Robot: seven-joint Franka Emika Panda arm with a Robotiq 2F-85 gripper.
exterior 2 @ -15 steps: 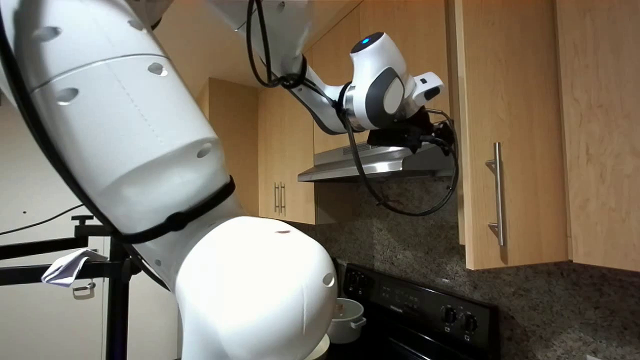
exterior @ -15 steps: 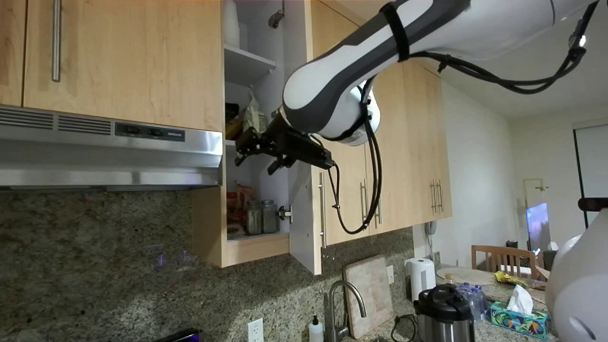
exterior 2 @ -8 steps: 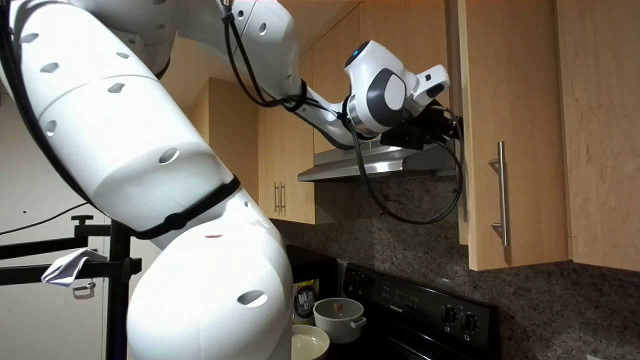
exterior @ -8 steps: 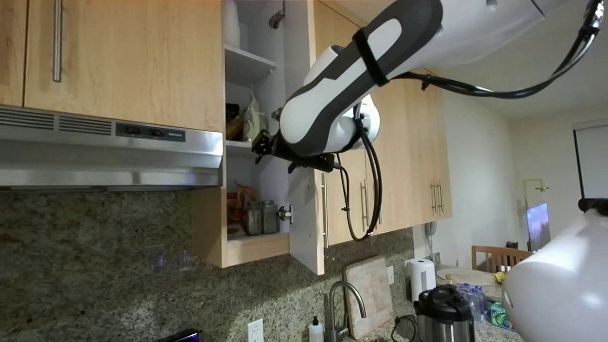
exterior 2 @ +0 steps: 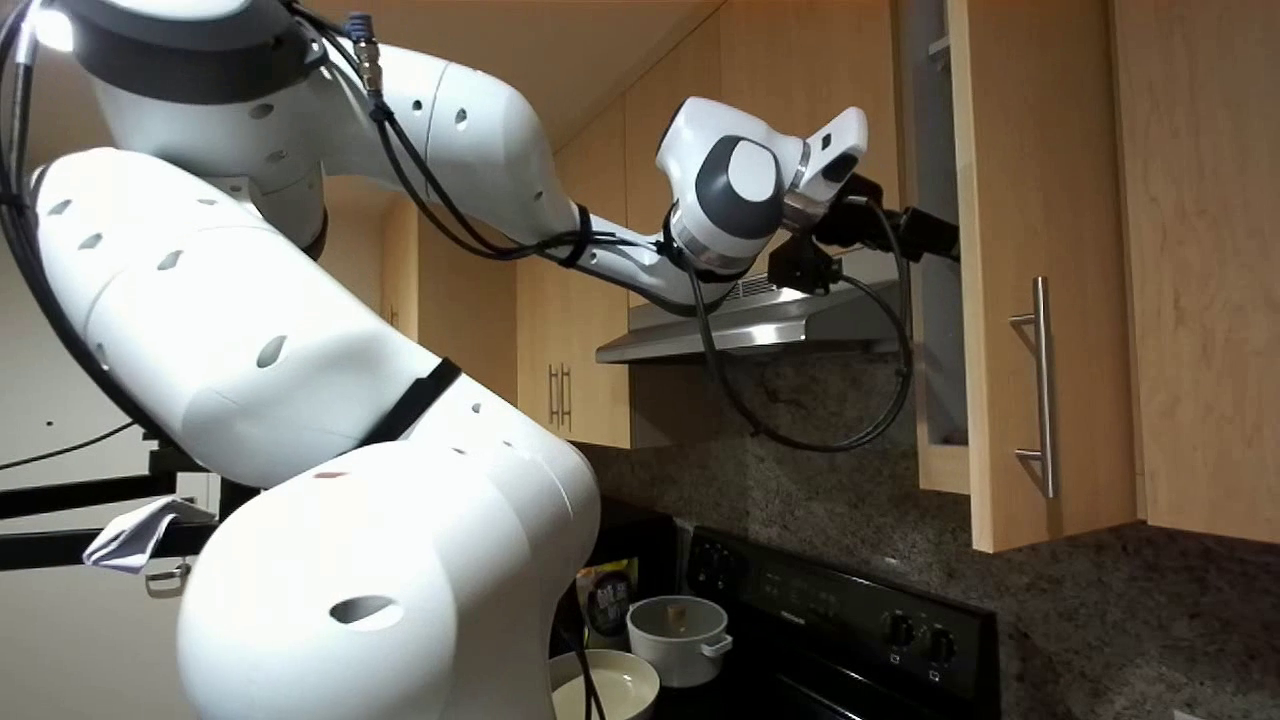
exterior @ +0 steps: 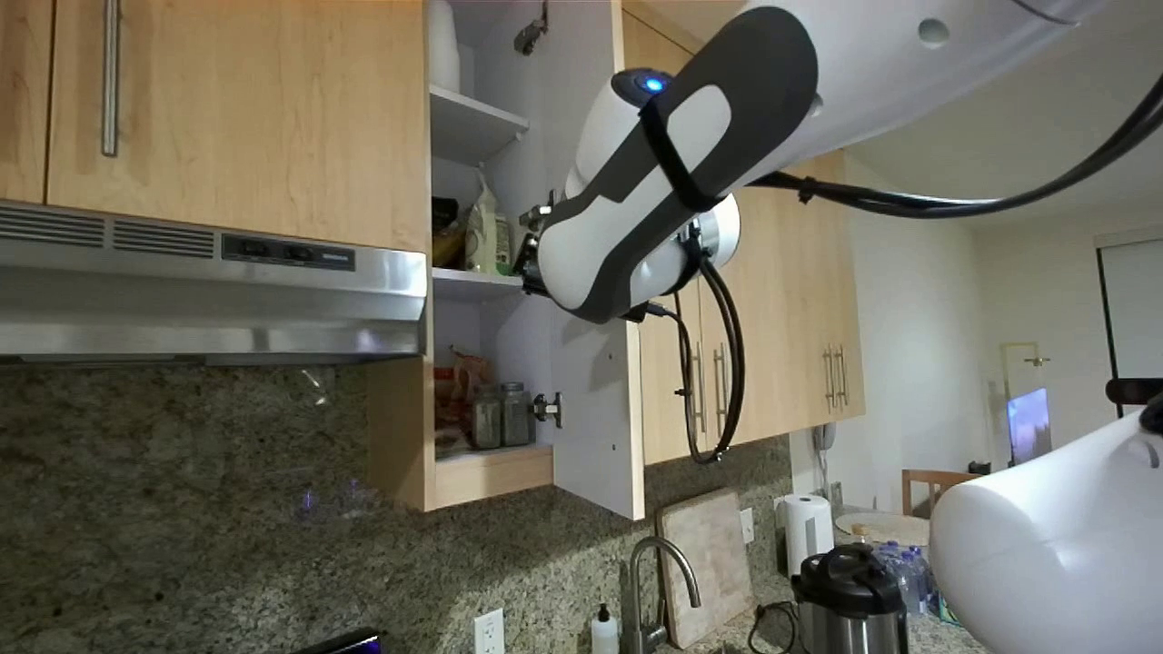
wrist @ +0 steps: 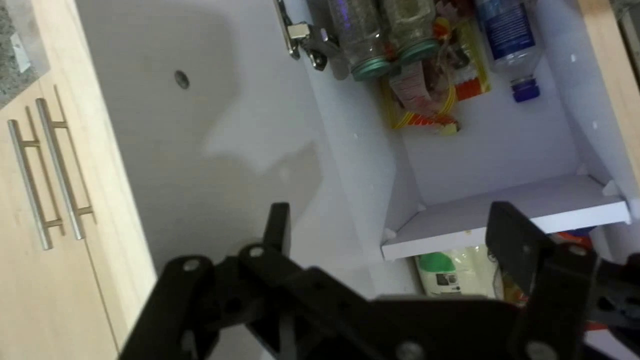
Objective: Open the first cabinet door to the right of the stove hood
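Note:
The cabinet door [exterior: 595,427] stands open, its pale inner face toward the cabinet opening. In an exterior view its outer wood face [exterior 2: 1060,180] and vertical bar handle [exterior 2: 1042,385] show. The stove hood [exterior: 209,291] is left of this cabinet; it also shows in an exterior view [exterior 2: 720,328]. My gripper [wrist: 390,220] is open and empty. In the wrist view one finger is before the door's inner face [wrist: 200,130], the other before the shelves. In an exterior view the gripper [exterior 2: 935,235] reaches behind the door's free edge; contact is hidden.
A white shelf [wrist: 510,220], jars [wrist: 362,40], a water bottle [wrist: 510,35] and bags are inside the cabinet. A hinge [wrist: 305,37] joins door and side wall. Neighbouring doors have paired handles [wrist: 60,165]. A faucet [exterior: 663,554] and pressure cooker [exterior: 849,590] are below.
The door has swung further open, its free edge moving right in both exterior views. My gripper has moved right and turned toward the door's inner side; the arm has shifted with it.

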